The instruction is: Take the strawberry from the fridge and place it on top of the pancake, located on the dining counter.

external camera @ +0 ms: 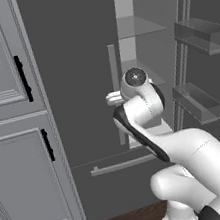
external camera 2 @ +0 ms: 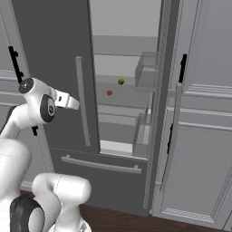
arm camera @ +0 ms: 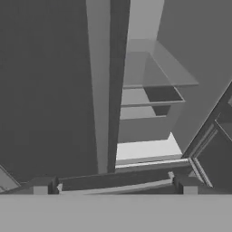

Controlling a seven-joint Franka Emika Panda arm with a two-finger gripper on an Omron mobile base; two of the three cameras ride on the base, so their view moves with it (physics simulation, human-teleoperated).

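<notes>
The fridge (external camera 2: 54, 50) stands with its left door shut and its right door (external camera: 208, 72) swung open, baring light grey glass shelves. The strawberry (external camera 2: 109, 93), a tiny red fruit, lies on a middle shelf inside. My gripper (external camera 2: 75, 103) hangs in front of the shut left door, just left of its long bar handle (external camera 2: 82, 99) and well short of the strawberry. In the hand view my gripper (arm camera: 115, 186) is open, its fingertips (arm camera: 41, 186) wide apart with nothing between them, facing the shelves. The pancake and the dining counter are out of view.
A small yellow-green fruit (external camera 2: 120, 81) sits on the shelf just behind and right of the strawberry. Door bins (external camera: 198, 101) line the open door. Light grey panelled cabinets (external camera: 17, 148) flank the fridge. The bottom drawer handle (external camera 2: 101, 165) runs below the doors.
</notes>
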